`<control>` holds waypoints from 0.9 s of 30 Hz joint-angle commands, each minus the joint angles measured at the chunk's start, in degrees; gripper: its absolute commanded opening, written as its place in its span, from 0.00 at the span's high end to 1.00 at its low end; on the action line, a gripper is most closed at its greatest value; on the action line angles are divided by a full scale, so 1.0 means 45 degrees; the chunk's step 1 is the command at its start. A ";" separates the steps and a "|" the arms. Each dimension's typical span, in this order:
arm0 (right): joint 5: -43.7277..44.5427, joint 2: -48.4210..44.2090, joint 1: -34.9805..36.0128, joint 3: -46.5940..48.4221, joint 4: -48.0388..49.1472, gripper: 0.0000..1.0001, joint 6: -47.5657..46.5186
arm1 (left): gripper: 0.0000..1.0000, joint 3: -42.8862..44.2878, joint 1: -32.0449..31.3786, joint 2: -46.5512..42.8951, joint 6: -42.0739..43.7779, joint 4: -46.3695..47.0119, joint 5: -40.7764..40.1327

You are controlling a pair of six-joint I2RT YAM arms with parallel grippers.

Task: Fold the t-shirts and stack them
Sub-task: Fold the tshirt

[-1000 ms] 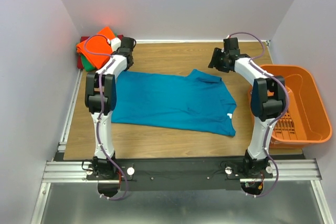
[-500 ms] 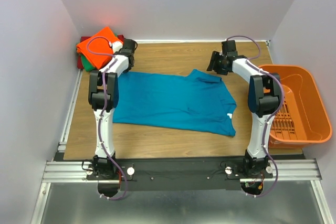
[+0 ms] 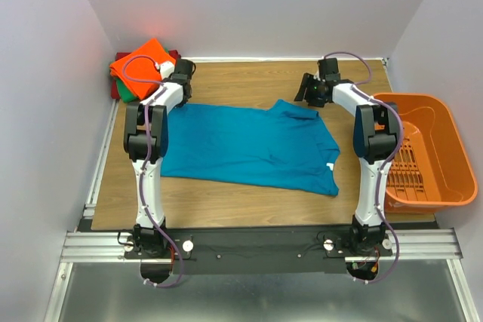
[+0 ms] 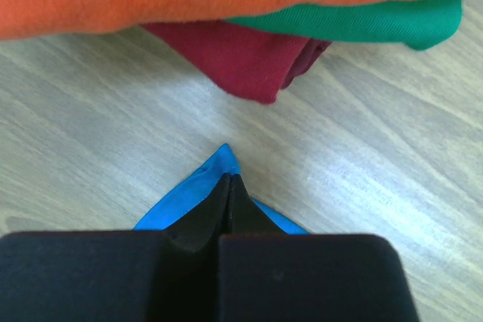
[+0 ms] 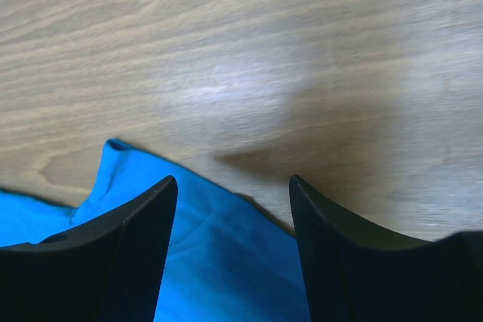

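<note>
The left arm (image 3: 145,137) is stretching forward with its wrist pitched down. The left end effector (image 4: 228,190) is pressing its fingers together on a corner of the teal-blue t-shirt (image 4: 189,194). The right arm (image 3: 371,141) is likewise extending forward and angling inward, and the right end effector (image 5: 232,186) is holding its fingers spread apart, gripping nothing.
</note>
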 commanded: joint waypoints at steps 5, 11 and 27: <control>-0.0520 -0.0291 0.0846 -0.0832 0.0055 0.38 -0.0078 | 1.00 -0.0627 0.0083 -0.0821 0.0089 0.0636 0.0193; -0.0774 -0.0760 0.1237 -0.1319 0.0329 0.57 -0.0235 | 1.00 -0.0881 0.0141 -0.0958 0.0089 0.0812 0.0310; 0.1099 -0.3280 0.1648 -0.3763 0.2495 0.83 -0.0371 | 1.00 -0.1096 0.0161 -0.1290 0.0050 0.1124 0.0623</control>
